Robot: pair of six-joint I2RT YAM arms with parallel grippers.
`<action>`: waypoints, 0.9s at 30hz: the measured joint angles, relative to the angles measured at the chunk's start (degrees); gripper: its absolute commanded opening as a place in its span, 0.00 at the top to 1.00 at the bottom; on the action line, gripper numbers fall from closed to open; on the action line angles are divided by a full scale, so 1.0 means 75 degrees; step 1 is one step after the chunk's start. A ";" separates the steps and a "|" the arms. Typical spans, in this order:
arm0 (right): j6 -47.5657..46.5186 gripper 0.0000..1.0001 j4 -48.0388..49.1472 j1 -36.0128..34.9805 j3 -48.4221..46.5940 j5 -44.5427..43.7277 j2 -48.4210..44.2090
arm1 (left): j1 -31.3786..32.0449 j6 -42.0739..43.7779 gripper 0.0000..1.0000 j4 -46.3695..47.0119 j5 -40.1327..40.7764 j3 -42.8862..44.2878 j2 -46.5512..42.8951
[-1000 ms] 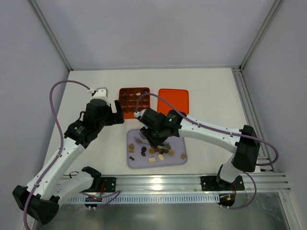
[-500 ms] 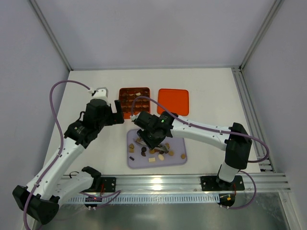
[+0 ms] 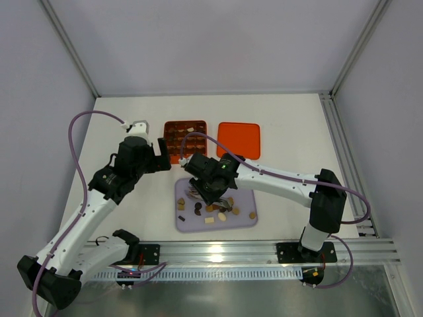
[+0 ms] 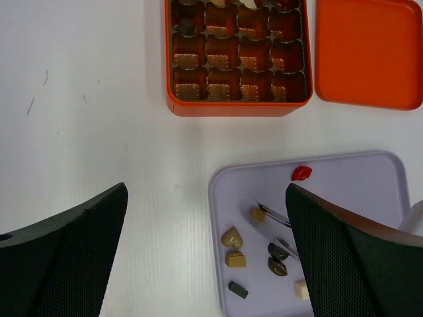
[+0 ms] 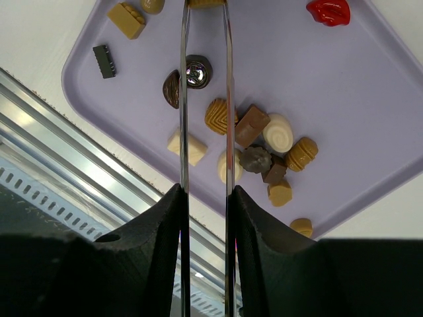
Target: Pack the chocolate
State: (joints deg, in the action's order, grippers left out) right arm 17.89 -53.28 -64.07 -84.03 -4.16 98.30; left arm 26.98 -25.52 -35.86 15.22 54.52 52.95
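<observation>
Lilac plastic tray [image 5: 410,132], seen from the right wrist, carrying the loose chocolate [image 5: 254,142]: tan, dark and cream pieces cluster at the centre of that frame, with a red piece [image 5: 328,12] at the upper right and a few more at the upper left. Over the last second I have watched the right arm lower slightly, staying over the same part of the tray, while its fingers drew closer together. The right gripper [image 5: 205,5] now stands narrow, its two thin metal fingers either side of a tan piece [image 5: 205,2] at the top edge of the frame; whether they already pinch it I cannot tell. The left gripper [image 4: 206,198] has not moved: spread wide and holding nothing, it hangs above the white table between the tray and the orange gridded box [image 4: 238,109] at the top of the left wrist frame. Most cells visible there look unfilled, and the flat orange lid [image 4: 370,53] lies just right of the box. My reading: a pick has begun, packing is at an early stage, and the next move is a lift and carry to a free cell.
</observation>
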 measured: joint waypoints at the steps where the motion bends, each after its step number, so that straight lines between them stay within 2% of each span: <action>1: -0.0003 0.66 0.0000 0.0000 0.0000 0.0003 0.0000 | 0.0000 0.0000 0.00 0.0000 0.0000 0.0000 0.0000; 27: -0.0050 0.67 -0.0289 0.0428 -0.0434 -0.0052 0.0000 | 0.0000 0.0000 0.00 0.0000 0.0000 0.0000 -0.0050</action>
State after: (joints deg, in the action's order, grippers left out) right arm 17.52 -55.44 -60.86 -87.29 -4.56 98.30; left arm 26.98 -25.52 -35.86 15.22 54.52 52.58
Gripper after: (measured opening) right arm 0.337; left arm 0.996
